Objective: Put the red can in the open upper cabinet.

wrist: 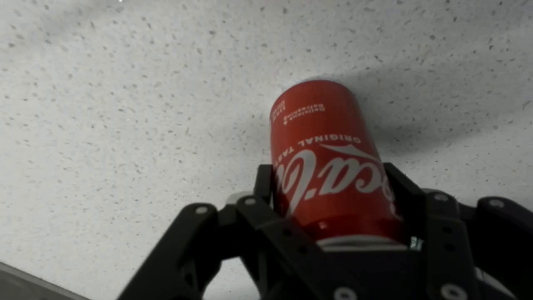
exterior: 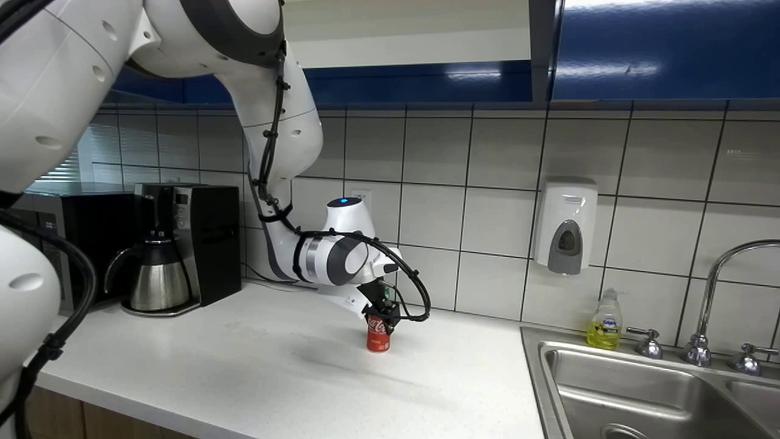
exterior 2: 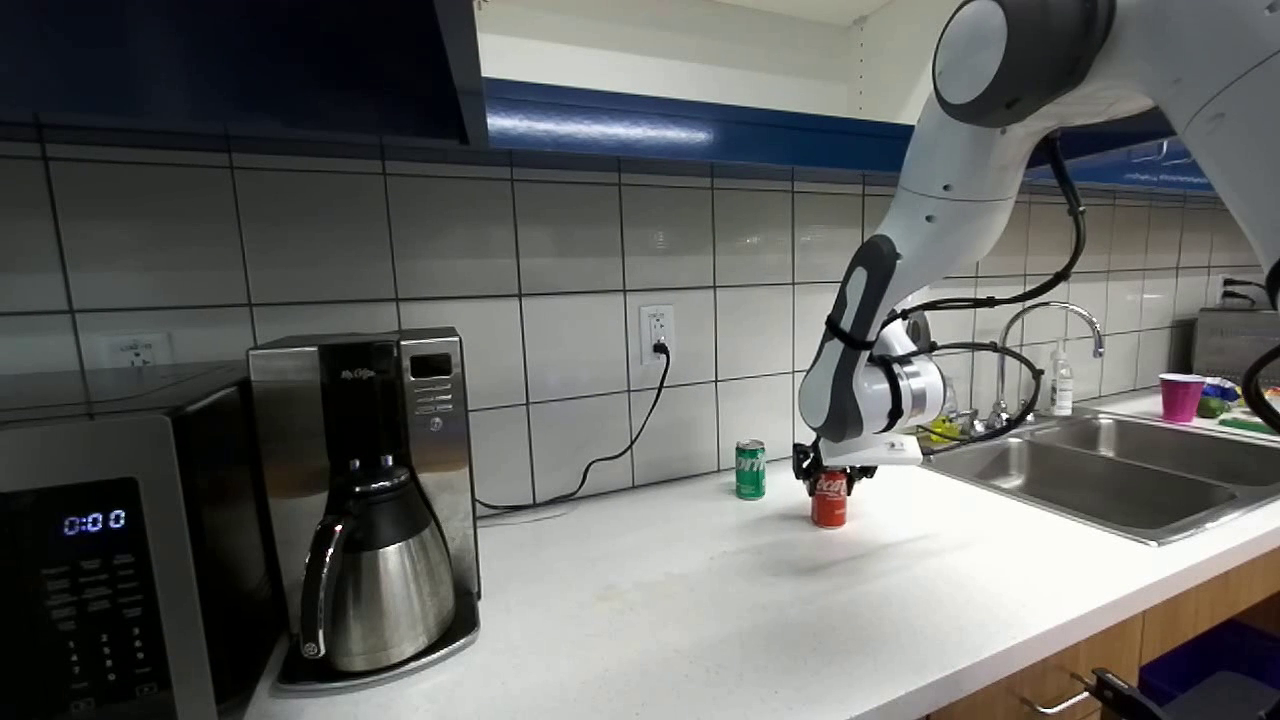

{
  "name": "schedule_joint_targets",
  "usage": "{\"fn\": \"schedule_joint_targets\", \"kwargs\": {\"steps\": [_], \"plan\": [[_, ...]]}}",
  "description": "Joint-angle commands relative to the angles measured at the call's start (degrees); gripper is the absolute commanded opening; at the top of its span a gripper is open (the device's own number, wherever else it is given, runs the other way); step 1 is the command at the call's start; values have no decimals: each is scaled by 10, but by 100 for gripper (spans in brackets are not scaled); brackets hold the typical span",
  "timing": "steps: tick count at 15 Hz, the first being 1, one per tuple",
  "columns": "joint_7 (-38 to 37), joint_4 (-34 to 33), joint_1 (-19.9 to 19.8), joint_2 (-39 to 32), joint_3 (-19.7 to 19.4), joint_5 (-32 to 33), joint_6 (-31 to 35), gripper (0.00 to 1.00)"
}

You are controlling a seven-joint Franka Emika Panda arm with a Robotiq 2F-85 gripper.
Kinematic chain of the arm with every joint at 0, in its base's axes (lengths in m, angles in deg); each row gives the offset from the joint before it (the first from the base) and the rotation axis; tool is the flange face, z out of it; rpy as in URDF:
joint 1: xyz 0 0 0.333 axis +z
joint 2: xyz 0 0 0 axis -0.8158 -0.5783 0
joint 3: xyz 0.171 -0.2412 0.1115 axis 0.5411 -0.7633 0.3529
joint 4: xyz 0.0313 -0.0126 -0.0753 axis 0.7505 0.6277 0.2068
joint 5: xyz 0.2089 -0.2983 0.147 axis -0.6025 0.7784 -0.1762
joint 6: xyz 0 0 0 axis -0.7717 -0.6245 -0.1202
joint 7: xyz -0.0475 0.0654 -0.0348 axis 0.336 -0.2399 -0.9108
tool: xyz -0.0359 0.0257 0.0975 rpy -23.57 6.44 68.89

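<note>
The red can (exterior: 378, 339) stands upright on the white counter in both exterior views (exterior 2: 829, 507). In the wrist view it (wrist: 325, 125) fills the space between the fingers. My gripper (exterior: 382, 317) points down over the can's upper part; it also shows in an exterior view (exterior 2: 832, 478) and in the wrist view (wrist: 329, 183). Both fingers lie against the can's sides, so it looks shut on the can. The open upper cabinet (exterior: 408, 36) is above the counter, with a pale interior and blue lower edge; it also shows in an exterior view (exterior 2: 660, 50). Its upper part is out of view.
A green can (exterior 2: 750, 470) stands near the wall beside the gripper. A coffee maker (exterior 2: 390, 560) and a microwave (exterior 2: 100, 560) stand along the counter. The sink (exterior: 621, 384) with faucet (exterior: 707, 305), dish soap (exterior: 605, 323) and soap dispenser (exterior: 567, 225) lie on the opposite side.
</note>
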Motion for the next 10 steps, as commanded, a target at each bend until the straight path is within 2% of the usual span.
{"fn": "schedule_joint_targets", "kwargs": {"steps": [1, 5, 10], "plan": [[9, 17, -3, 48, 16, -24, -30, 39], [-1, 45, 38, 118, -8, -15, -89, 39], [-51, 73, 85, 224, -32, 41, -199, 39]]}}
